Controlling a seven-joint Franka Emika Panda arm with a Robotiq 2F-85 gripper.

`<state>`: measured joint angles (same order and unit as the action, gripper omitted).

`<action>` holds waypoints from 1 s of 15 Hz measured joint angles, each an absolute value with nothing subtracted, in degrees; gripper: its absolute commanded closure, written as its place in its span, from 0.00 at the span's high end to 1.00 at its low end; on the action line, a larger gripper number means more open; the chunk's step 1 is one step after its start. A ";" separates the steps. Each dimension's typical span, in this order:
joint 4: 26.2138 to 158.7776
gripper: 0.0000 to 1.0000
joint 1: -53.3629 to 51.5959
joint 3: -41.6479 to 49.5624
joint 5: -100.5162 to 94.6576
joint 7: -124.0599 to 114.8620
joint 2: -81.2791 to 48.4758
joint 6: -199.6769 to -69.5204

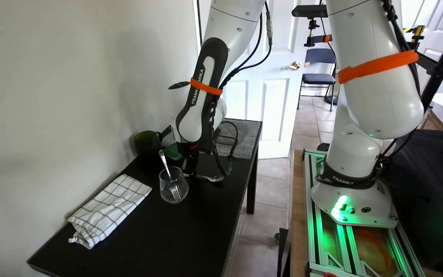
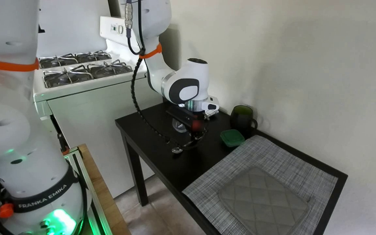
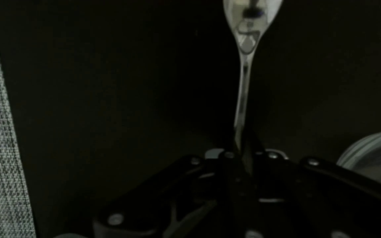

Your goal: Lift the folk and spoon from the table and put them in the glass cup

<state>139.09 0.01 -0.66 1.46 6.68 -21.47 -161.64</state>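
The silvery fork [image 1: 167,168] leans inside the clear glass cup [image 1: 183,187], tines down, handle above the rim. The glass cup stands on the black table [image 1: 183,234]. It also shows partly behind the gripper in an exterior view [image 2: 179,126] and at the right edge of the wrist view [image 3: 372,155]. The spoon [image 3: 243,86] lies at table level beside the glass; its bowl shows in both exterior views [image 1: 216,179] [image 2: 177,150]. My gripper [image 3: 241,148] points down over the spoon's handle [image 1: 189,173], fingers closed around it. The handle's end is hidden by the fingers.
A white checked cloth [image 1: 110,206] lies near the wall. A dark green mug [image 2: 241,118] and a green-lidded container [image 2: 232,137] stand behind the gripper. A grey placemat [image 2: 204,192] with a quilted pad [image 2: 263,202] covers one table end. The wall runs along the table.
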 measured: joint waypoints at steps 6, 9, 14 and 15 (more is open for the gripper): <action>141.14 0.03 2.82 -2.82 3.41 8.80 -15.36 -162.00; 143.74 0.03 6.62 -7.52 13.04 16.07 -10.08 -163.24; 144.80 0.03 13.83 -18.38 35.84 33.09 -2.09 -163.17; 144.59 0.03 14.07 -19.30 40.17 36.29 -0.66 -162.68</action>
<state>144.59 14.07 -19.30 40.17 36.29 -0.66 -162.68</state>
